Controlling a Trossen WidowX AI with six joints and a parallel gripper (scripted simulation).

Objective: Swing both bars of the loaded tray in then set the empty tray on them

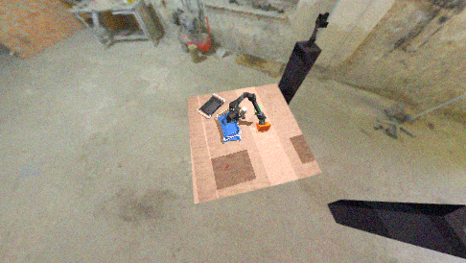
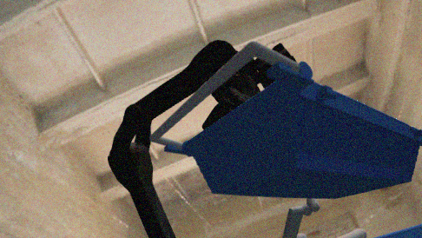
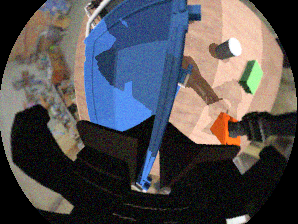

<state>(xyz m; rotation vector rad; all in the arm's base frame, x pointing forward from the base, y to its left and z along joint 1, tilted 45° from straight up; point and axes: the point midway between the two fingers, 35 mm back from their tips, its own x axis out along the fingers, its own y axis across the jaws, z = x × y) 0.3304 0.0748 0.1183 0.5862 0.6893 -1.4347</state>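
Observation:
My gripper (image 1: 234, 116) (image 3: 148, 177) is shut on the thin side wall of a blue plastic tray (image 1: 229, 129) (image 2: 304, 143) (image 3: 127, 63). The tray hangs in the air, roughly level, and the exterior view shows its underside. One grey wire bar (image 2: 204, 93) of this tray stands out past its end. A dark flat tray with pale ends (image 1: 211, 105) lies at the table's back left; I cannot tell what it holds. In the exterior view, another grey bar (image 2: 300, 214) and a blue corner (image 2: 408, 230) show low down, below the held tray.
The arm's orange base (image 1: 263, 126) (image 3: 225, 129) stands right of the trays. A white cylinder (image 3: 233, 47) and a green block (image 3: 250, 76) lie on the table (image 1: 268, 163). A black pillar (image 1: 298, 67) stands behind the table and a black beam (image 1: 407, 221) lies at the front right.

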